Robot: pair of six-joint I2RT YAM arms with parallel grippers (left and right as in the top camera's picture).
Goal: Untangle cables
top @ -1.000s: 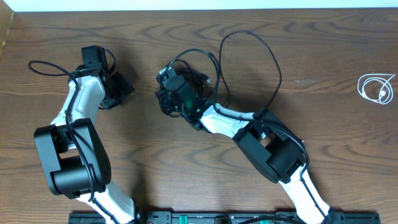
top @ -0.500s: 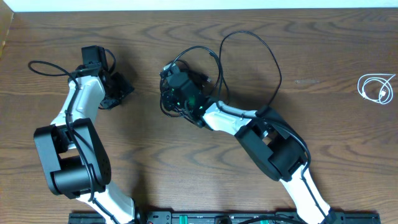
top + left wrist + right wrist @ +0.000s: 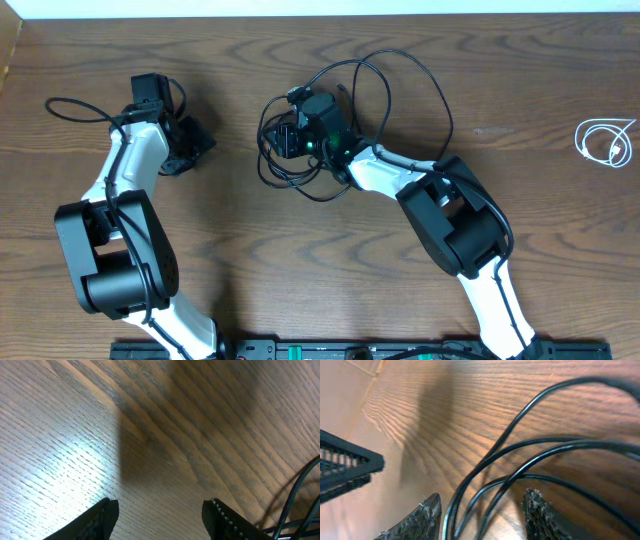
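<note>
Two black cables [image 3: 290, 160] tangled mid-desk [image 3: 250, 250], loops sprawling left-right, thin and glossy; white cable [image 3: 610, 143] coiled small at far right.
Jaws apart on both: right pincer [image 3: 481, 510] straddles black strands, left pincer [image 3: 160, 515] over wood.

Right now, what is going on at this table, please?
A robot is set to untangle cables. The right hand is open over the tangled black cables, gripping none. The left hand hovers open above the table, holding nothing. The white cable lies coiled by itself, far to the right.

left gripper [image 3: 160, 510] — jaws apart, pointing down | right gripper [image 3: 482, 505] — jaws apart, pointing left
</note>
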